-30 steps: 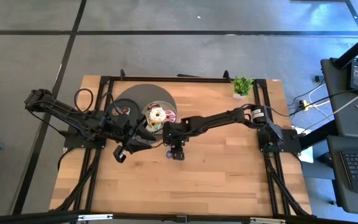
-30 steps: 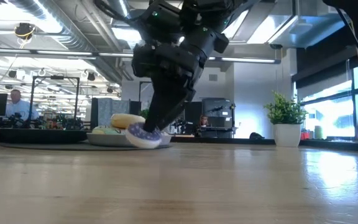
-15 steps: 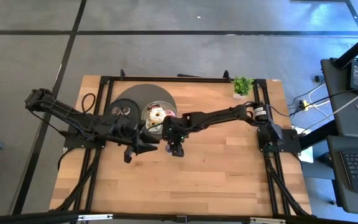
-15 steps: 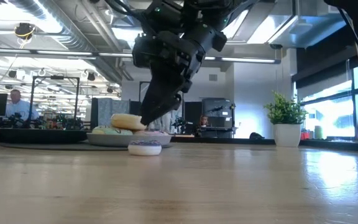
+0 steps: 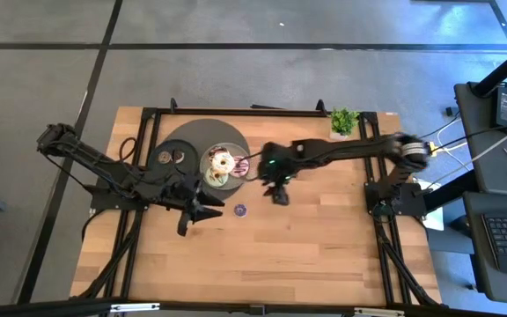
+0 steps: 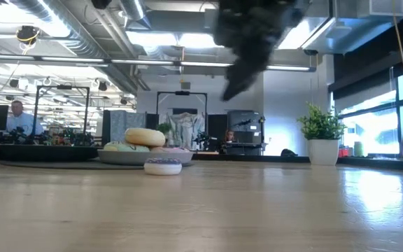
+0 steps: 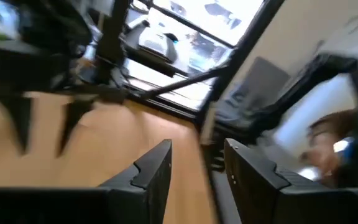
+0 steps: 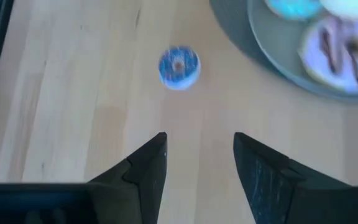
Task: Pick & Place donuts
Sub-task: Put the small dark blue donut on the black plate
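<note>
Small purple-iced donut flat on wood, white underside, right hand spread, left hand seemingly spread

The right gripper has let go and lifted away toward the potted plant, leaving the small purple donut lying alone on the table, fingers apart.

Ceiling strips behind my desk burn bright, and the windows glare white. My right hand smears dark with motion; my left wrist view is blurred beyond the fingers.
</note>
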Robot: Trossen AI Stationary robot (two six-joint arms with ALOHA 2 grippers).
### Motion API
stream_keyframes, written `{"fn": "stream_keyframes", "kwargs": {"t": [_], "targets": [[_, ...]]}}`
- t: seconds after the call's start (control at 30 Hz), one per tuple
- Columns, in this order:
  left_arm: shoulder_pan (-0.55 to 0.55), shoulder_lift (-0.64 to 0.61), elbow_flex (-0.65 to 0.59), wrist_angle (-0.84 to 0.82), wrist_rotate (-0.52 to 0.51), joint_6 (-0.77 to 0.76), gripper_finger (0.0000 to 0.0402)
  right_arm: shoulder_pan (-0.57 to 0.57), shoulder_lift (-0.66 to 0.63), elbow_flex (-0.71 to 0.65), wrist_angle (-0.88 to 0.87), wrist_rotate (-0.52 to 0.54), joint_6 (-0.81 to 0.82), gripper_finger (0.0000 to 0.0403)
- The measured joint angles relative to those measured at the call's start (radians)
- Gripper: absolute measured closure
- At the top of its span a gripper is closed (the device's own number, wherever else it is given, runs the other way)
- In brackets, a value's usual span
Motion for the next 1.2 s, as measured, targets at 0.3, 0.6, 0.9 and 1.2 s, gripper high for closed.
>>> {"fn": "stream_keyframes", "kwargs": {"t": [0.3, 0.6, 0.9, 1.2], "targets": [[0.033, 0.167, 0.0, -0.005, -0.163, 0.322, 0.0258, 0.008, -0.441, -0.404, 0.187, 0.221, 0.168, 0.0217], [0.165, 0.412, 0.0, -0.018, -0.122, 0.257, 0.0258, 0.009, -0.658, -0.587, 0.302, 0.263, 0.352, 0.0217], [0.256, 0.56, 0.0, -0.019, -0.012, 0.193, 0.0258, 0.009, -0.669, -0.597, 0.305, 0.266, 0.37, 0.0217], [0.262, 0.64, 0.0, -0.038, 0.099, 0.237, 0.0258, 0.009, -0.668, -0.597, 0.307, 0.3, 0.367, 0.0217]]}}
